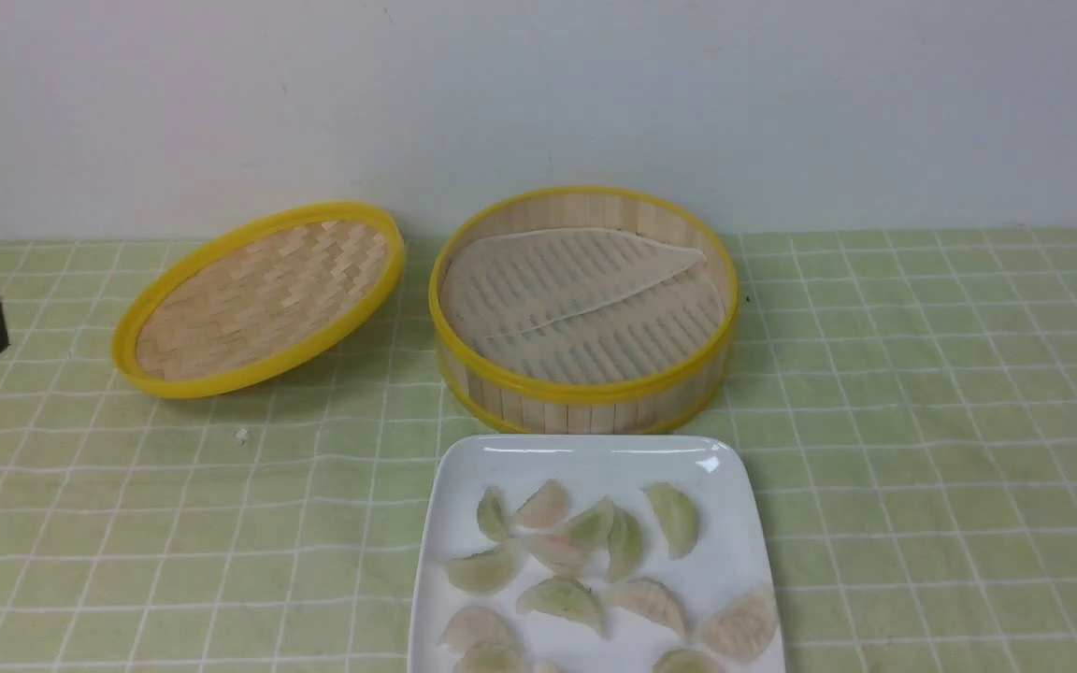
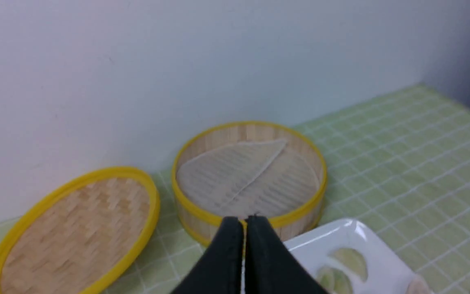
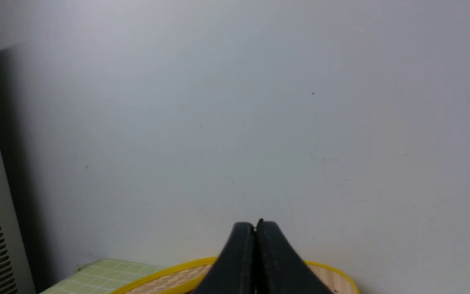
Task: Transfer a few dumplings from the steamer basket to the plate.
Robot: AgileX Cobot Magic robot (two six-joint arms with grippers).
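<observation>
The left gripper (image 2: 244,222) has its jaws pressed together with nothing between them. The right gripper (image 3: 255,225) is likewise closed and empty, facing the wall. The dumplings (image 1: 557,553) lie on the plate (image 1: 585,458), just in front of the steamer basket (image 1: 585,397), which holds only its liner (image 1: 576,299). The lid (image 1: 258,299) sits tilted at the basket's left.

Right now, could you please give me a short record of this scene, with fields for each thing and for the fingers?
basket: upright, no dumplings inside, only the liner
lid: off, tilted, left of the basket
plate: on the robot's side of the basket
dumplings: more than ten, all on the plate
left fingers: shut, holding nothing
right fingers: shut, holding nothing
cloth: green, white checks
</observation>
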